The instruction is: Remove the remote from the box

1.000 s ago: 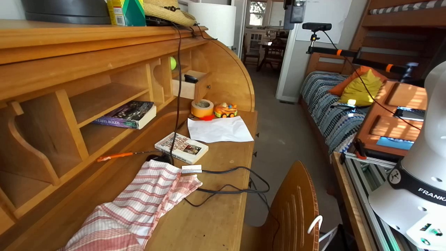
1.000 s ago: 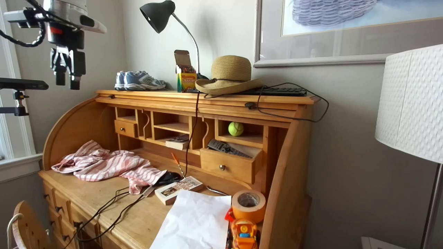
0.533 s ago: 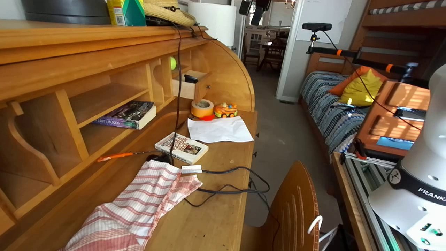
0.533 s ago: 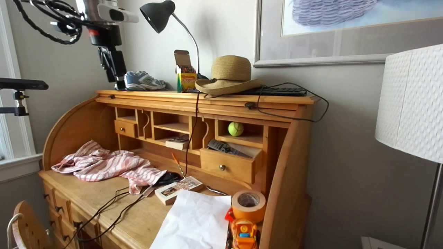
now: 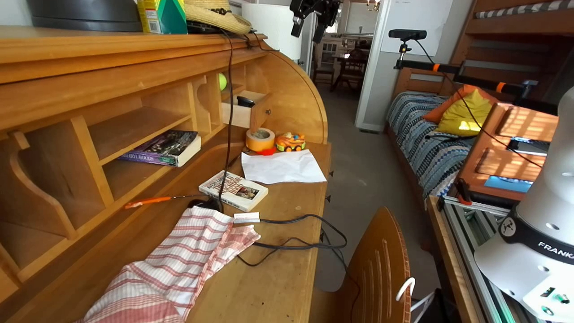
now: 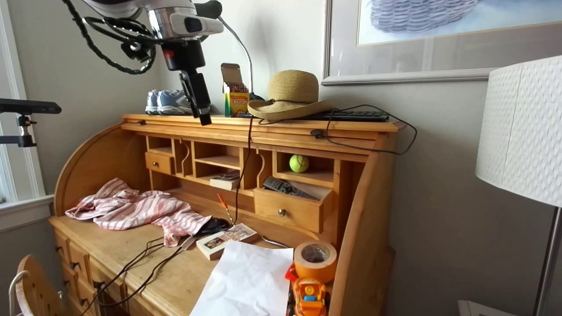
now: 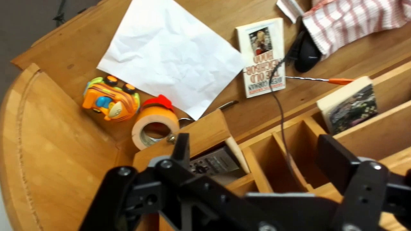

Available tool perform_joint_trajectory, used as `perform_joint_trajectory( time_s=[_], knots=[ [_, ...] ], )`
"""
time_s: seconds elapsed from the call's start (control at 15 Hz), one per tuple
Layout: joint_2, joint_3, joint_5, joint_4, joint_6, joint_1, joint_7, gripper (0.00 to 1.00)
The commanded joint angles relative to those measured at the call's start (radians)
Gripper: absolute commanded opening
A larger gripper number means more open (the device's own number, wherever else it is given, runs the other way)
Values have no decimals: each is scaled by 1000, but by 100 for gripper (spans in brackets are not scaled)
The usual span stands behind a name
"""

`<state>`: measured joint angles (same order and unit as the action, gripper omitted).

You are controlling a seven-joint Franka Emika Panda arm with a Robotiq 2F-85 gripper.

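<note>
Left to right in an exterior view: wooden chair (image 6: 34, 287) at the edge, red-and-white striped cloth (image 6: 131, 208) bunched on the desk (image 6: 118, 248), blue-gray shoes (image 6: 169, 102) on the upper ledge (image 6: 153, 117), partly hidden by the pincer (image 6: 202, 117). Pincer is in midair, tilted, well apart from the remote (image 6: 285, 188); its fingers (image 7: 337, 157) are spread wide in the wrist view. Next: black mouse (image 6: 214, 225) at the cloth's edge, thick book (image 6: 225, 181) lying in a cubby (image 6: 204, 171), orange-handled tool (image 6: 223, 201) just beside a white paperback (image 6: 227, 240), cover up. Crayon box (image 6: 237, 104) stands on the ledge, flap raised. Dark cord (image 6: 246, 162) hangs in front of the cubbies. Creased white paper (image 6: 246, 281) lies on the desk near the paperback. Straw hat (image 6: 292, 90) on the ledge, black keyboard (image 6: 360, 115) beside it. Below that, drawer (image 6: 303, 215) pulled out, knob (image 6: 281, 212) on its front, remote lying inside on a slant, buttons up; in an exterior view one end shows over the pale side wall (image 5: 241, 117). Green tennis ball (image 6: 299, 163) sits in the slot (image 6: 322, 174) just above the drawer. Orange tape roll (image 6: 314, 271) lies flat on the desk, lower right of the drawer; small red item (image 6: 290, 273) beside it, can't tell what. Orange toy car (image 6: 309, 295) just beside the tape roll. White lampshade (image 6: 520, 131) on a metal pole (image 6: 549, 254), far right.
</note>
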<state>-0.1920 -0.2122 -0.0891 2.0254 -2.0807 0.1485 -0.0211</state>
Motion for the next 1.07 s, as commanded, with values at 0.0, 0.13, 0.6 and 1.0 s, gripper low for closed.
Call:
perform_joint_trajectory(
  time_s=[0.0, 0.13, 0.6, 1.0],
  knots=[
    [98, 26, 181, -83, -14, 35, 86, 100],
    [71, 16, 133, -57, -3, 24, 55, 100],
    [53, 3, 181, 47, -122, 31, -84, 100],
    [132, -20, 374, 187, -422, 62, -275, 100]
  ],
)
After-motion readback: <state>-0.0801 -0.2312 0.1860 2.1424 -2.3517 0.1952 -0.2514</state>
